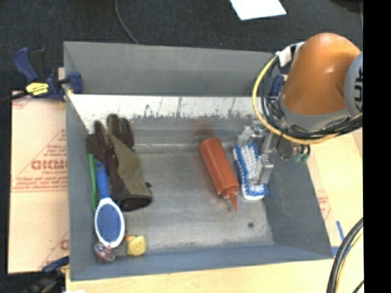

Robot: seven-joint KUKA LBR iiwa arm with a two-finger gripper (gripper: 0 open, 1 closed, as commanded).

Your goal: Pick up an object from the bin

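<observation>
- Gripper (263,162) low in the grey bin (183,108), right of centre in the frame, at the right edge of a blue-and-white brush (247,170). Cannot tell whether it is open or closed, or whether it is touching the brush.
- Judged step: settling onto that brush for the grasp. Best to straddle its narrow width rather than its length, and to centre before closing.
- Just left of the brush, perhaps touching it: an orange-red bottle (217,163), nozzle toward the lower frame. Worth staying off it, since an off-centre close could catch or shove it.
- Sloped right wall close by, so lift straight up rather than sideways.
- Well apart at far left, and no concern: dark glove (120,163), blue oval hairbrush (110,223), yellow lump (136,245).
</observation>
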